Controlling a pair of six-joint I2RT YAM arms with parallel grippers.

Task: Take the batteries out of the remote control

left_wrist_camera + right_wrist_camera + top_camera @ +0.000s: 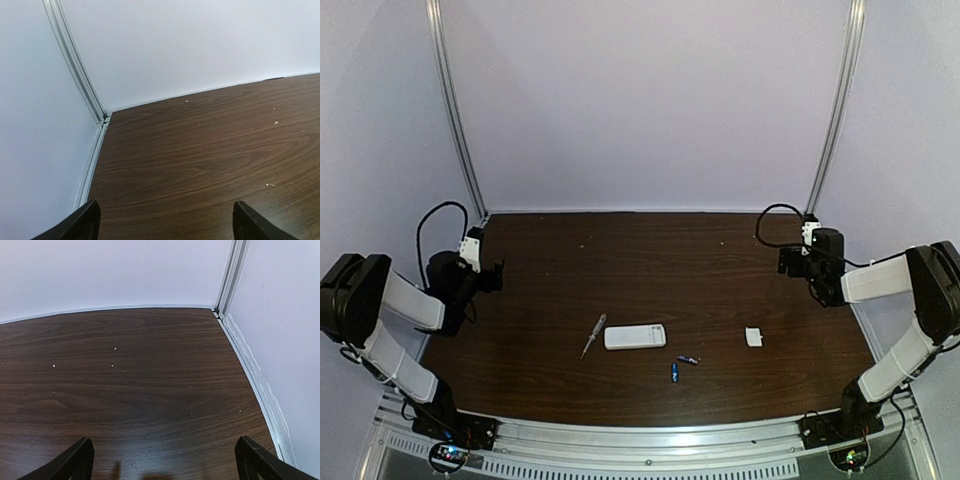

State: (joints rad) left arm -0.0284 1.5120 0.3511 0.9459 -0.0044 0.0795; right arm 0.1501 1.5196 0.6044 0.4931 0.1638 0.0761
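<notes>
The remote control (635, 337) is seen lying flat on the dark wooden surface (620, 260), its long side set across the top view. The two batteries (688, 360) are found outside it, laid on the surface just to the right of the remote control and a little nearer the arm bases. They lie close together, but whether they touch cannot be told. A thin silvery screwdriver (593, 335) is laid just to the left of the remote control, slightly angled. A small white cover piece (754, 337) is placed well apart to its right. The jaws of the left arm (415, 300) are held spread with nothing between them, well to the left of the remote control and farther back. The jaws of the right arm (880, 280) are likewise spread and empty, well to the right of the remote control and farther back.
</notes>
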